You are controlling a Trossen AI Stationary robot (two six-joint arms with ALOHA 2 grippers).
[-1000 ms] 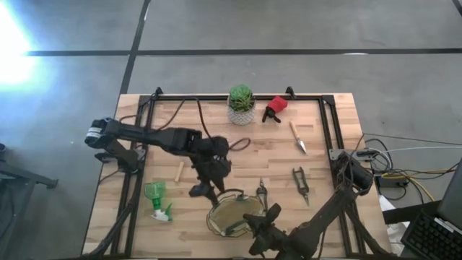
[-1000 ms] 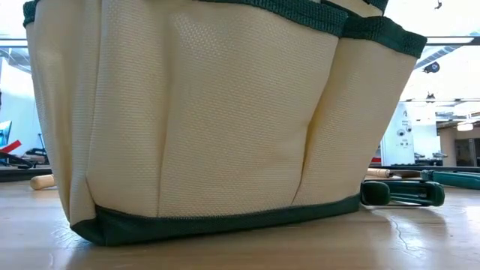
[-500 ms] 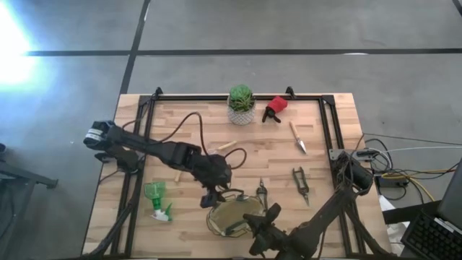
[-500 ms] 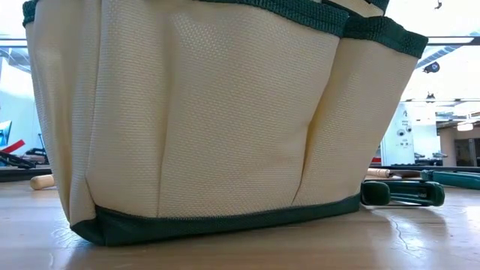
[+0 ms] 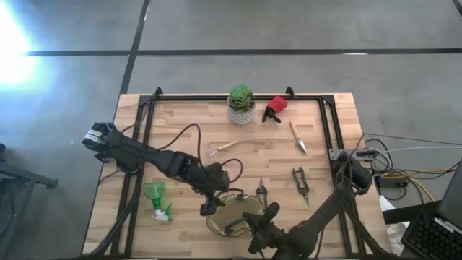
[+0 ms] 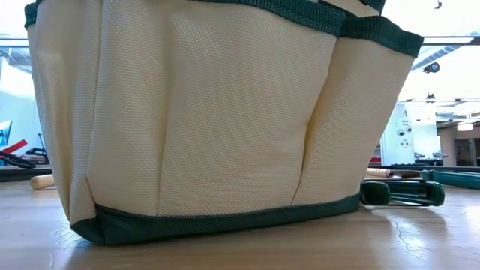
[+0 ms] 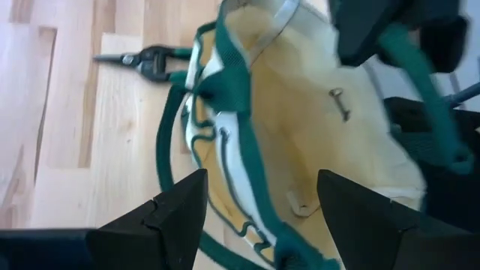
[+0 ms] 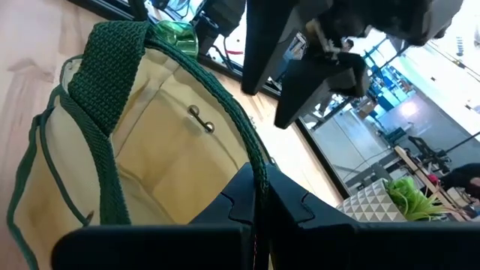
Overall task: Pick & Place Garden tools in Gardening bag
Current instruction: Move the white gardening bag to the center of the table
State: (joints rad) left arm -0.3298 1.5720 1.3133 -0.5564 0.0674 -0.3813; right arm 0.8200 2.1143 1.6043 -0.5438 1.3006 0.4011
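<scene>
The gardening bag (image 5: 229,217) stands on its base near the table's front edge; it fills the low view (image 6: 210,112). My left gripper (image 5: 208,209) hangs open over the bag's left rim, its fingers over the mouth (image 7: 262,217), touching nothing. My right gripper (image 8: 259,199) is shut on the bag's handle on the near right side (image 5: 254,220). Lying on the table are a wooden-handled fork (image 5: 222,147), a trowel (image 5: 297,137), two pruners (image 5: 261,191) (image 5: 300,182), the green spray bottle (image 5: 155,199) and the red sprayer piece (image 5: 276,107). My right gripper pinches the bag's dark green handle between its two shut fingers. The fingers come nearly level from the table's near right side. The bag stays upright with its base on the table.
A potted plant in a white pot (image 5: 241,105) stands at the far edge. A black frame (image 5: 328,130) runs along the table's sides and far edge. One pruner (image 7: 142,61) lies just beyond the bag's far rim. Bare wood lies between the bag and the far tools.
My left gripper has moved down and turned above the bag's left rim. It stays open. The fork behind it has come into view. The bag and my right gripper have kept still.
</scene>
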